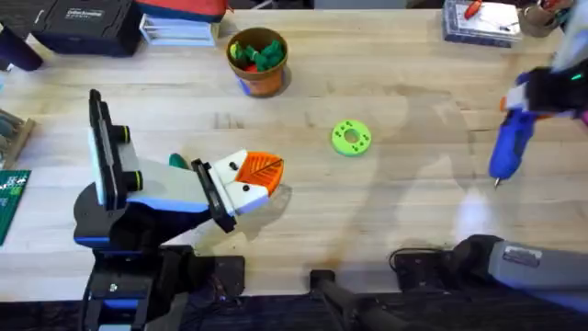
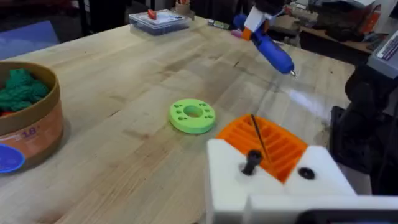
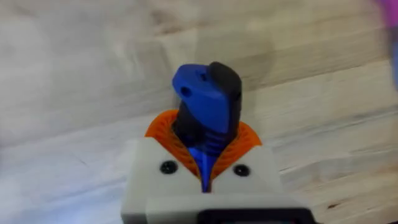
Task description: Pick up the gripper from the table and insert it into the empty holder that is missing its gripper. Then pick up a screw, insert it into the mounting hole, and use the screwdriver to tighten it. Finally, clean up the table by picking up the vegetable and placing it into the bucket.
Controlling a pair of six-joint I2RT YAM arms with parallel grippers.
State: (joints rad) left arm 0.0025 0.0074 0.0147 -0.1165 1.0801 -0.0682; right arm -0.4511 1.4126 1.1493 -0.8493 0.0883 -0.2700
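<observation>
1. Right gripper [image 1: 542,92] out at three o'clock on the overhead, pads clamped on the screwdriver [image 1: 510,142], blue body tilted, metal tip pointing down toward six, well above the wood.
2. Right wrist view: orange pads [image 3: 163,127] pinched on either side of the screwdriver's [image 3: 208,99] blue-and-black body.
3. Left gripper [image 1: 248,179] low at eight o'clock, lying near the table [image 1: 413,230], orange ribbed pad uppermost; finger spread impossible to judge from here.
4. Screw [image 2: 252,162] standing in the white mount in the left wrist view, orange gripper [image 2: 273,146] seated right behind it.
5. Lime-green disc [image 1: 350,137] flat near centre, well apart from both grippers.
6. Bucket [image 1: 258,61] up at eleven o'clock, green and red toys inside.
7. Dark teal vegetable [image 1: 178,161] peeking out at nine o'clock, just beside the left arm's pale-blue body.
</observation>
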